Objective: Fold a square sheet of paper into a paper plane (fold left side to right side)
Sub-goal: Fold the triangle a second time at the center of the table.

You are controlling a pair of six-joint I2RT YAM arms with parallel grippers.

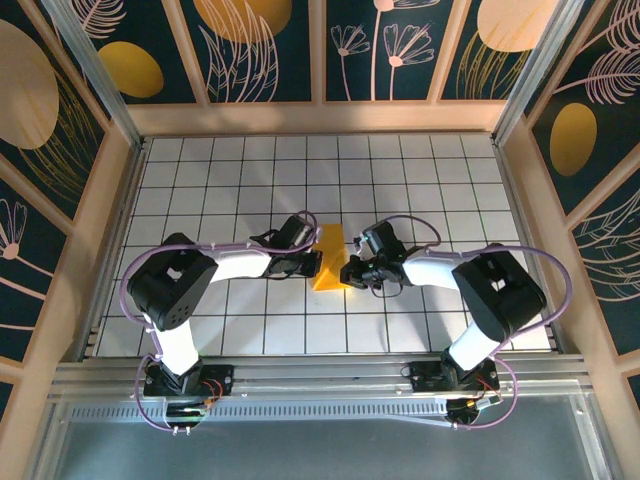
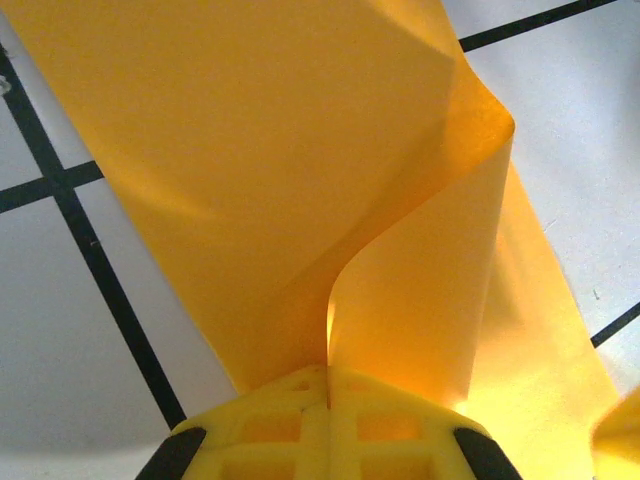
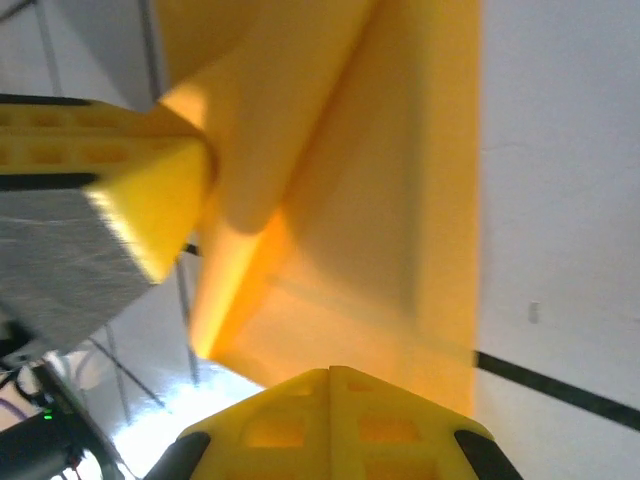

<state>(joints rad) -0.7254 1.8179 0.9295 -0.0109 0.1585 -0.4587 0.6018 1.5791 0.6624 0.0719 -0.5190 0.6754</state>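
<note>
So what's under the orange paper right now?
The white gridded table lies under the folded orange paper, its black lines running out from the edges. The tiles directly beneath are covered, so anything there is hidden.

Work surface: a flat white table (image 1: 230,190), ruled with thin black lines into a regular grid of tiles. Pale wooden framing (image 1: 318,118) closes it in on the far, left and right sides. A metal rail (image 1: 320,368) runs along the near edge.

One item on the surface: a folded orange-yellow sheet of paper (image 1: 331,258), near the middle of the grid and narrowing toward the far side. Part of it lies flat on the tiles. In the left wrist view one flap stands up off the surface in a curl. How much of the underside touches the table cannot be judged.
</note>
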